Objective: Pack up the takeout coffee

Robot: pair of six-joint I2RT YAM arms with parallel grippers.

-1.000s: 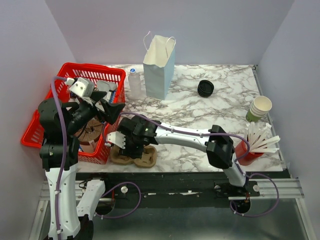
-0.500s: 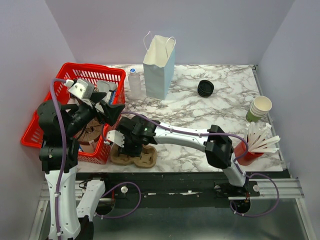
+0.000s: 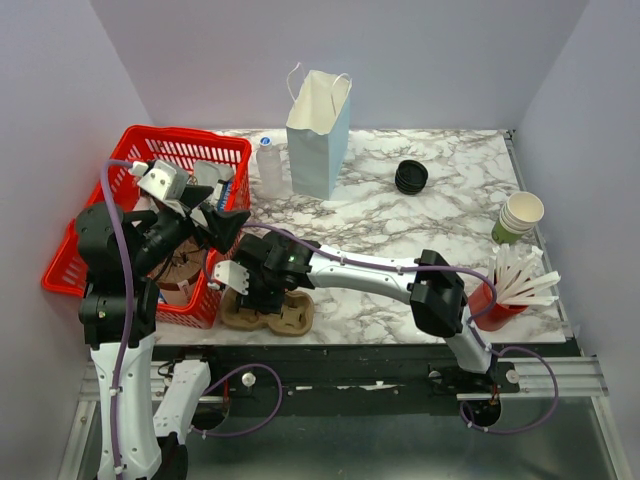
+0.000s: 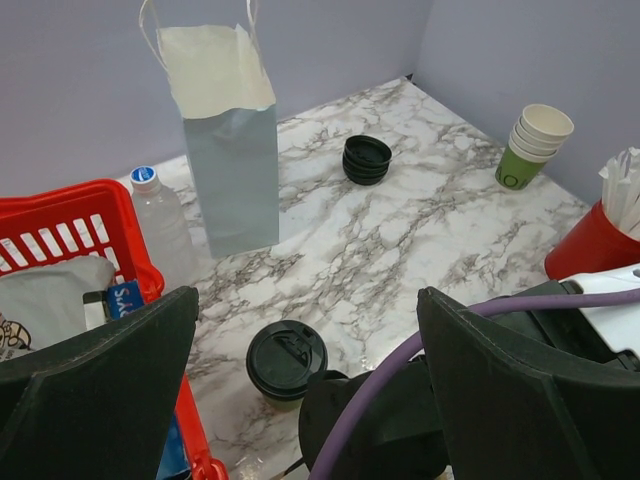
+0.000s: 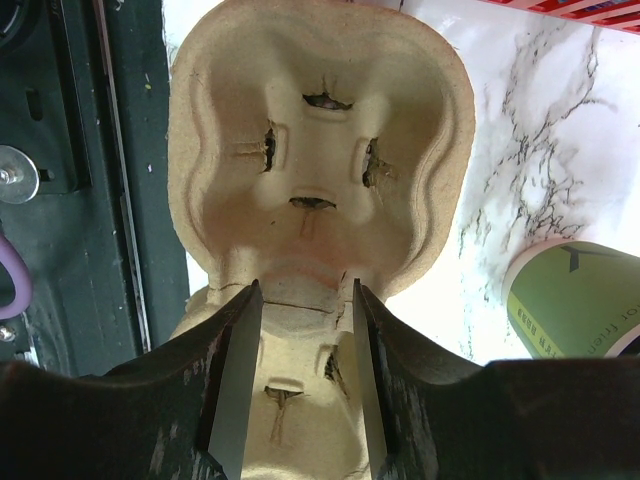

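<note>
Nearby, cup carrier point(image 5: 320, 200) at table point(image 5: 480, 120) edge, takeout coffee point(image 5: 575, 300) just beside

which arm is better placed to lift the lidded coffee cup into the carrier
Right, probably: the left gripper is wide open high over the red basket's edge, pointing level, though the lidded cup shows between its fingers. The right gripper is low over the cardboard carrier, jaws straddling its middle, the cup off to one side.

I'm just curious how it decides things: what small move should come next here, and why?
Probably the right gripper closes on the cup carrier's middle. The left gripper's jaws stand wide open high by the basket, not above the cup, which sits on the marble table beside the pulp cup carrier, not in a well. The right gripper straddles the carrier's middle.
</note>
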